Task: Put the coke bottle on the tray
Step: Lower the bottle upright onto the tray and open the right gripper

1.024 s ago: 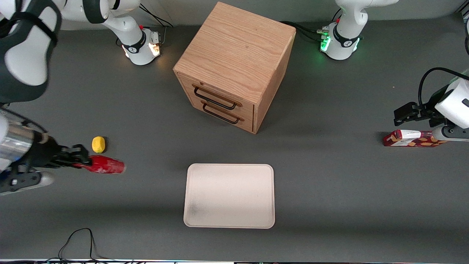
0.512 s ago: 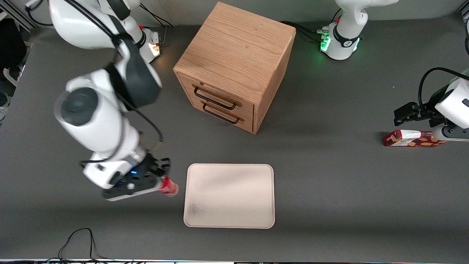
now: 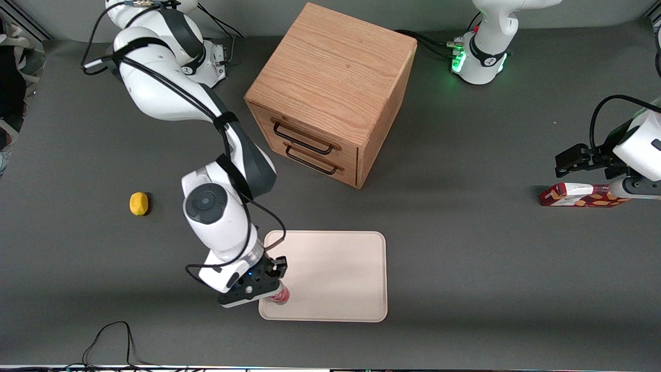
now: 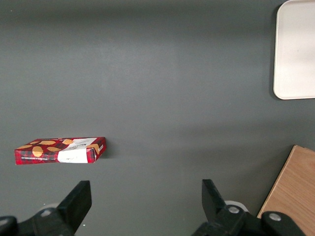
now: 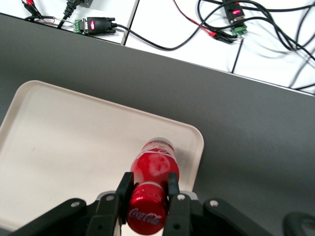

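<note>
With both fingers (image 5: 122, 192) clamped on its neck just under the cap, the coke bottle (image 5: 156, 172) hangs base-down in the gripper (image 5: 147, 189), over the tray (image 5: 74, 147) near one corner; can't tell if the base touches the tray floor. In the front view the gripper (image 3: 266, 289) sits lower centre-left of the frame, with only a sliver of the red bottle (image 3: 281, 297) showing under it at the tray's (image 3: 335, 274) near corner, on the working arm's side.

Tray is cream with a low rim and rounded corners, and lies flat on the dark grey matte tabletop (image 3: 465, 258), lower centre of frame. Wooden two-drawer cabinet (image 3: 330, 93) stands upper centre, farther from the front camera than the tray, drawer fronts with black handles angled toward it. Small yellow lemon (image 3: 138, 203) lies at mid-left, well apart from the tray. Red patterned carton (image 3: 581, 195) lies flat at the right edge, toward the parked arm's end. Black cable loop (image 3: 111, 341) lies at the bottom left edge. Wrist view shows a white floor (image 5: 162, 24) with loose cables and connectors past the table edge.
</note>
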Available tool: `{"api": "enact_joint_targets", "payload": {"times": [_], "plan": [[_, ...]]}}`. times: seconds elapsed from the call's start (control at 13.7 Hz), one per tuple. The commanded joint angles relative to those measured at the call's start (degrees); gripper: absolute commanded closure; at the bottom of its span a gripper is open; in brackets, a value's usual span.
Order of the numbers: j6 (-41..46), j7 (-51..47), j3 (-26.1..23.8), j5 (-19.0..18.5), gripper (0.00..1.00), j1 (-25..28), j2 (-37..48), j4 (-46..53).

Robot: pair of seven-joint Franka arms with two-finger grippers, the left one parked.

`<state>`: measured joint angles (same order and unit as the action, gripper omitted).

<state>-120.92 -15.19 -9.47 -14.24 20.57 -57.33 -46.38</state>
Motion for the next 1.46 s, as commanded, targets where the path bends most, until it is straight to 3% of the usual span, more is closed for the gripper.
{"api": "enact_joint_targets", "payload": {"times": [0.0, 0.51, 0.59, 0.66, 0.73, 1.39], "plan": [[-2.9, -2.0, -0.6, -2.3, 0.86, 0.0, 0.4, -1.4], [-4.2, -1.9, -0.2, -4.2, 0.73, -0.2, 0.3, -4.4], [-4.2, -1.9, -0.2, -4.3, 0.67, -0.3, 0.3, -4.5], [-4.6, -2.0, -0.1, -4.2, 0.48, -0.3, 0.4, -4.8], [-4.7, -2.1, -0.1, -4.3, 0.0, -0.3, 0.4, -4.9], [-7.1, -2.3, -0.1, -3.6, 0.0, -1.1, 3.0, -6.8]]}}
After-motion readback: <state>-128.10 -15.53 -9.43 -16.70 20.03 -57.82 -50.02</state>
